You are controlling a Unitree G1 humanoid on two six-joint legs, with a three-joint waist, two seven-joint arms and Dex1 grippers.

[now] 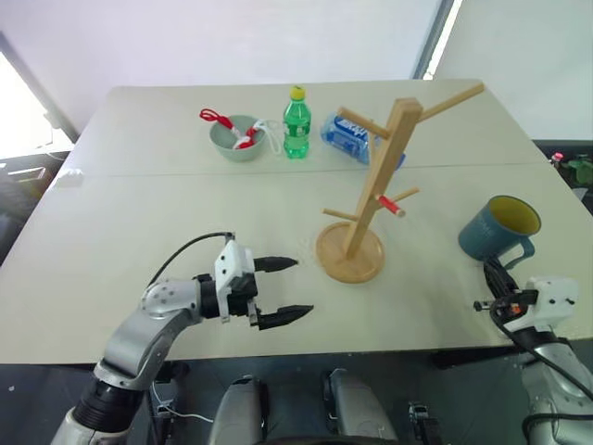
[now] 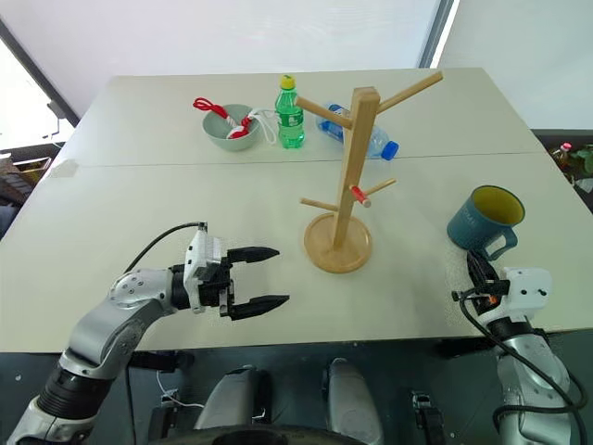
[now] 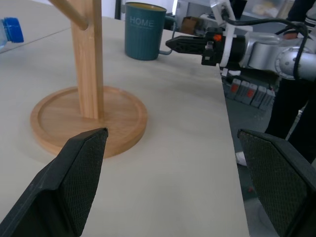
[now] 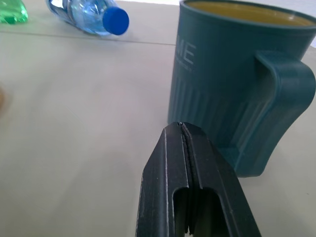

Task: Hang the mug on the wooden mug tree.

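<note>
mug [image 4: 232, 94]: its far side and right rim run past the picture's edge ahead of the right hand [image 4: 183, 129]; lettering partly hidden.
wooden mug tree [image 3: 89, 98]: post and pegs cut off above the left hand [image 3: 173, 163].
blue-capped bottle [image 4: 91, 15]: body cut off.
green bottle [image 4: 11, 11]: 1 corner visible.

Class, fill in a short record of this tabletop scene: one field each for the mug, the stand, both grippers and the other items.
mug: teal-blue mug with yellow inside, upright on the table, not hung
stand: wooden mug tree, pegs bare
left gripper: open, holding nothing, pointing toward the tree's base
right gripper: shut on nothing, just short of the mug
other items: pale green bowl, green bottle, clear blue-capped bottle lying down
</note>
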